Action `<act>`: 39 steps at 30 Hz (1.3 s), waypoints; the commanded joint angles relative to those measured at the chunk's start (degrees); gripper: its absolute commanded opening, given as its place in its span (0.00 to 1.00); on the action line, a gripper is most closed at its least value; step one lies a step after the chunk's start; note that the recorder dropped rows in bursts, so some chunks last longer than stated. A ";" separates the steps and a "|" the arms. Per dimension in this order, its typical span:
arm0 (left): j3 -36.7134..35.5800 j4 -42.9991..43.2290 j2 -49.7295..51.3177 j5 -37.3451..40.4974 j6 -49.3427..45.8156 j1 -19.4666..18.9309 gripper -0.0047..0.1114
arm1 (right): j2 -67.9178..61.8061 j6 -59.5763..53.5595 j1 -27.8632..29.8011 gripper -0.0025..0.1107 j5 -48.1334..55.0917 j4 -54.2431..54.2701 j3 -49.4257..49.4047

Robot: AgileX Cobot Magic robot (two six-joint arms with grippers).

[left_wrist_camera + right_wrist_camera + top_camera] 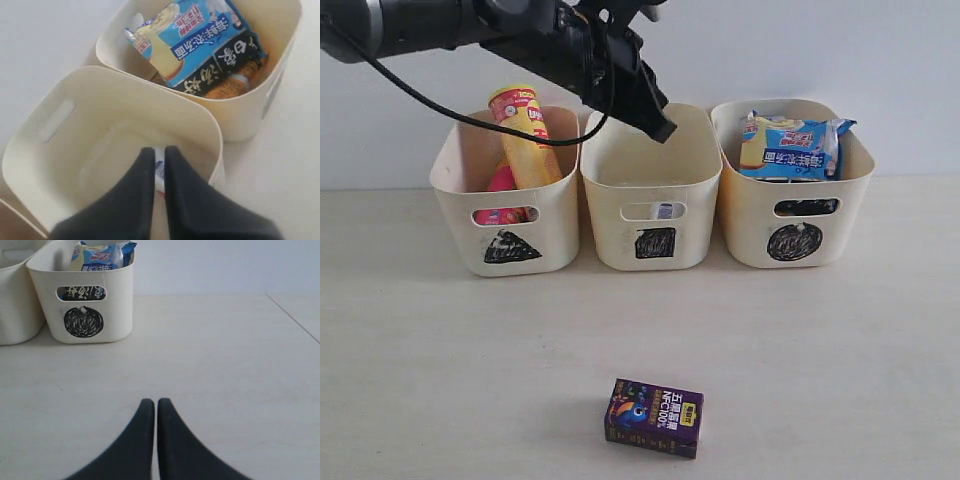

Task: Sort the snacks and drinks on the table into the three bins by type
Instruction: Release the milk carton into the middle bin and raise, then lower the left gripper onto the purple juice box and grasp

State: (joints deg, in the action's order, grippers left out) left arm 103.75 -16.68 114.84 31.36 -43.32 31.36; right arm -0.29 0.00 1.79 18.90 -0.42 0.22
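My left gripper (663,130) hangs just over the back rim of the square-marked bin (692,190), its fingers nearly together with nothing gripped. Through the slit between them in the left wrist view (159,148), the blue-and-white carton (159,169) shows low in that bin (100,125). It also peeks through the handle cutout (665,211). The dark purple carton (653,417) lies on the table near the front. The yellow tube (525,135) and pink tube (502,182) stand in the triangle bin (450,170). The blue-white bag (790,145) and orange bag (235,82) fill the circle bin (860,170). My right gripper (155,401) is shut, well above bare table.
The three bins stand in a row against the white back wall. A black cable (440,105) droops from the left arm over the triangle bin. In the right wrist view the circle bin (120,295) stands ahead, with the table's edge (295,320) off to one side.
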 commanded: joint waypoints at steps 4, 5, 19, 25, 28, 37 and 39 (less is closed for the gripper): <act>-1.72 1.24 -3.90 9.16 -2.52 0.00 0.08 | 0.29 0.00 -0.13 0.02 -0.45 -0.20 -0.22; -2.73 1.34 -4.51 9.16 -2.52 0.13 0.08 | 0.29 0.00 -0.13 0.02 -0.45 -0.20 -0.22; -10.40 3.61 -8.10 22.30 -8.79 5.99 0.08 | 0.29 0.00 -0.13 0.02 -0.45 -0.20 -0.22; -10.40 3.61 -6.13 30.49 -11.97 10.09 0.08 | 0.29 0.00 -0.13 0.02 -0.60 -0.20 -0.22; -10.40 2.88 -4.23 33.20 -11.80 11.06 0.08 | 0.29 0.00 -0.13 0.02 -0.50 -0.20 -0.22; -10.53 1.94 0.33 36.50 -13.16 11.53 0.71 | 0.29 0.00 -0.13 0.02 -0.50 -0.20 -0.22; -10.95 0.62 1.24 37.11 -11.55 11.53 0.82 | 0.29 0.00 -0.13 0.02 -0.50 -0.20 -0.22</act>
State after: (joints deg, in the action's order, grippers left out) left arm 93.47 -14.09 115.13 67.41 -56.06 42.57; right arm -0.29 0.00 1.79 18.90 -0.42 0.22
